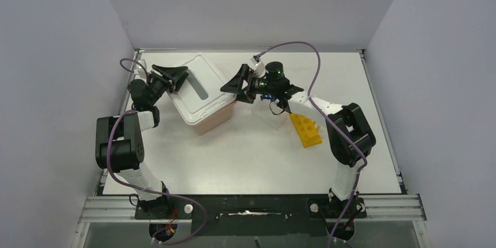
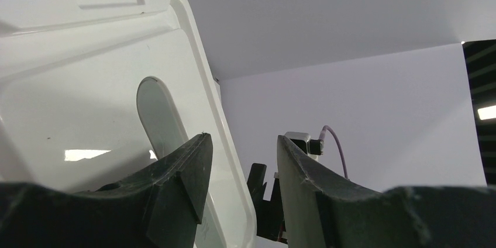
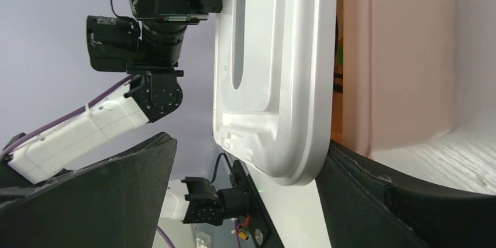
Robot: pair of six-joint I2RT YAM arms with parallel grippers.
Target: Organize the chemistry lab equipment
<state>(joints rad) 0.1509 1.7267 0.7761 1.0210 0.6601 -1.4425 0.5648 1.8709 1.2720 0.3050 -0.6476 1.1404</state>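
— Chemistry lab equipment [image 1: 304, 125]: where on the table [image 1: 245, 157]?
— Right of the pink tub [image 1: 213, 120]. Yellow holed rack [image 1: 308, 132] flat on the table, close to the right arm [image 1: 350, 134]. Clear tube rack [image 1: 268, 114] between it and the tub, under the right wrist. Something green and orange glimpsed inside the tub from the right wrist, too hidden to name.
— Handling?
— Yellow rack: probably light and stiff, a little grippy. Best pinched across its narrow width, clear of the holes. Clear rack: hard and slick, likely to slip or tip, so better taken low on an end wall and kept upright.
— And the claws?
— Neither on any of that. Right gripper [image 3: 248, 143] spread wide around the right corner of the white lid [image 1: 193, 99], one finger close against the rim, the other well clear. Left gripper [image 2: 243, 138] half apart at the lid's far left edge, rim between the fingers. Pinching or merely straddling: cannot tell.
— Any writing?
— None readable. No brand or label on lid, tub or racks. Only a thin coloured strip [image 3: 175, 19] on the left arm [image 1: 120, 143], too small to read.
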